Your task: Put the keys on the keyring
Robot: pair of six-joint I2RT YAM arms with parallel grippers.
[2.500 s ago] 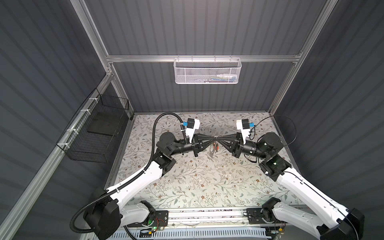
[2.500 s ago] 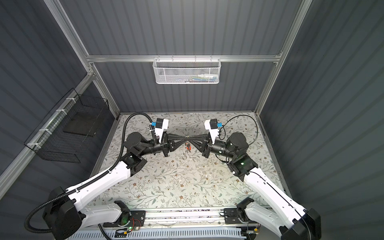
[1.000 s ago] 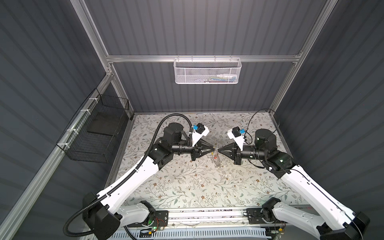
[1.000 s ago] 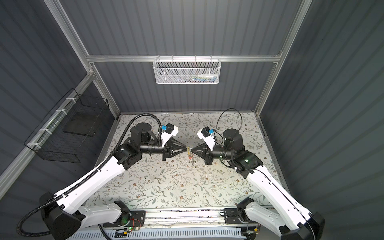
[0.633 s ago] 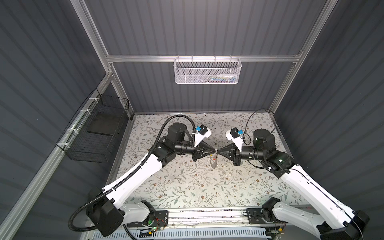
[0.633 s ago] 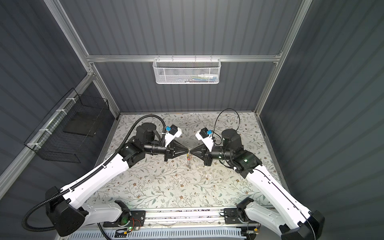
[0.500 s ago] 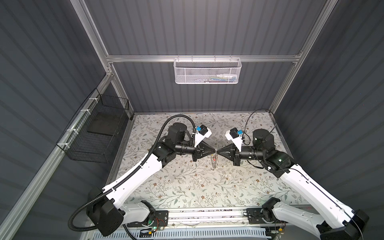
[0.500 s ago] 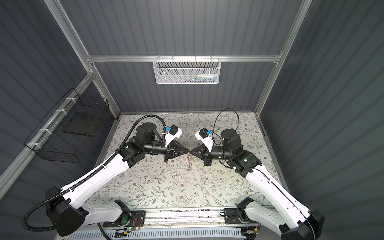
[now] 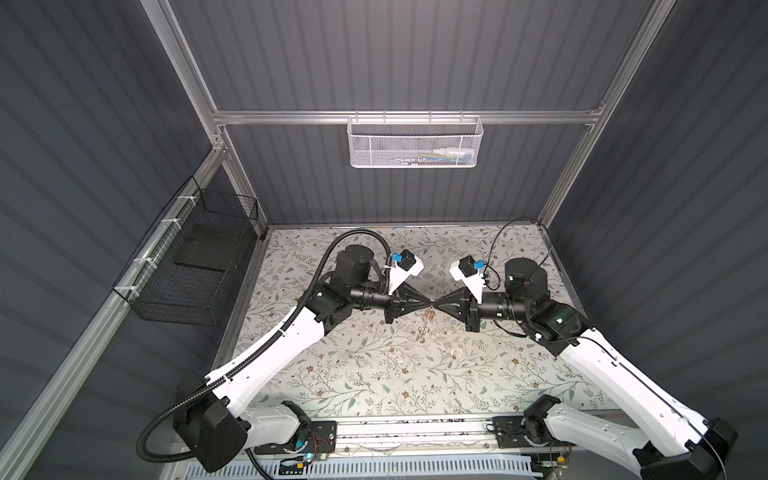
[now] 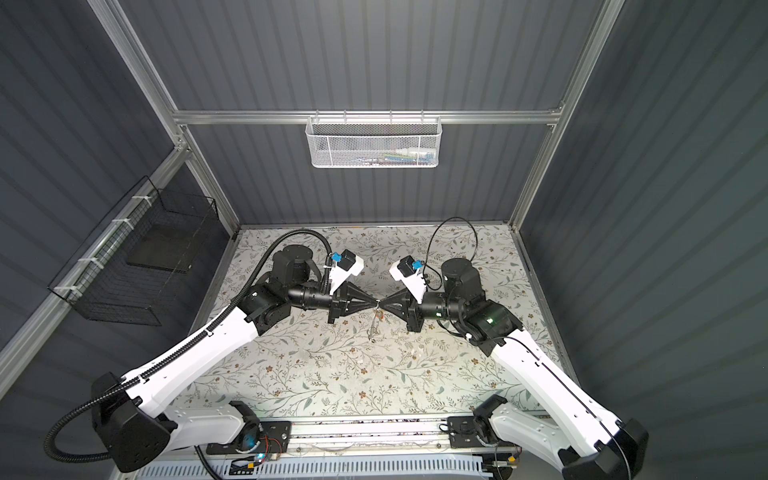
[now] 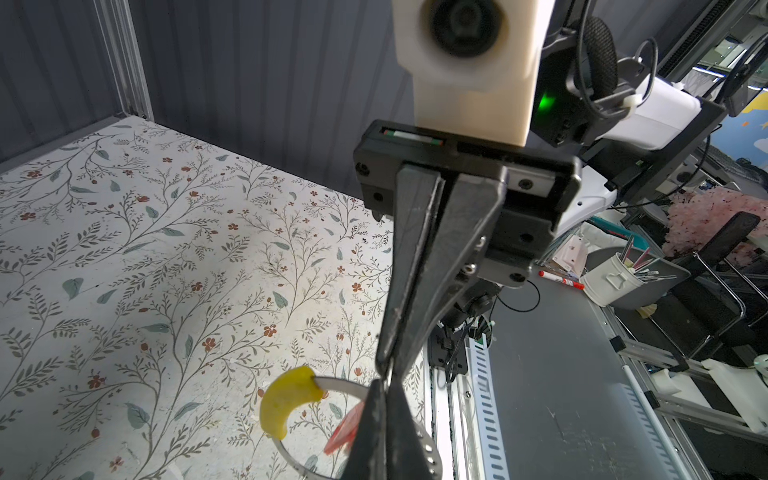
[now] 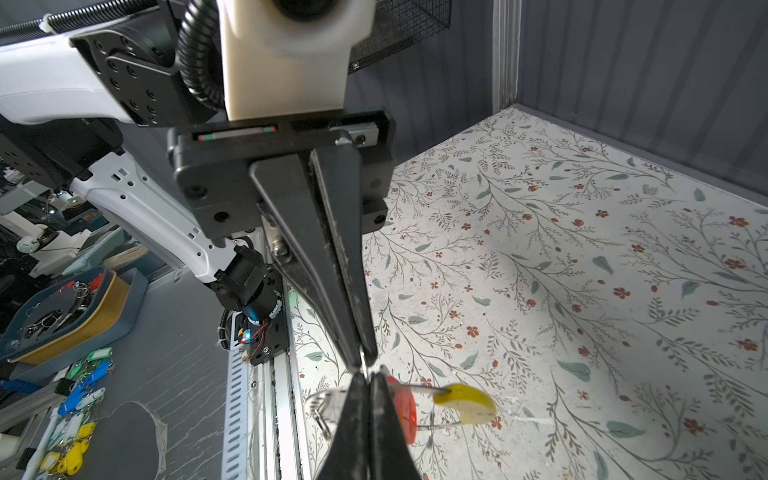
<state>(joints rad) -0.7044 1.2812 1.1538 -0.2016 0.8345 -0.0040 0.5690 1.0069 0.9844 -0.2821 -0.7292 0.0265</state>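
The left arm (image 9: 270, 353) and right arm (image 9: 623, 374) wear white shells between black joint housings. A ribbed black hose (image 12: 195, 54) runs along the left; a braided black cable (image 11: 600, 41) loops by the right's green light (image 11: 546, 102). Cream camera mounts (image 11: 469, 62) top the black, wedge-fingered, screw-studded left claw (image 12: 360, 357) and right claw (image 11: 386, 365).

Both top views looked steeply down on the whole surface (image 9: 374, 374); the close wrist views faced each other.

No legible text anywhere
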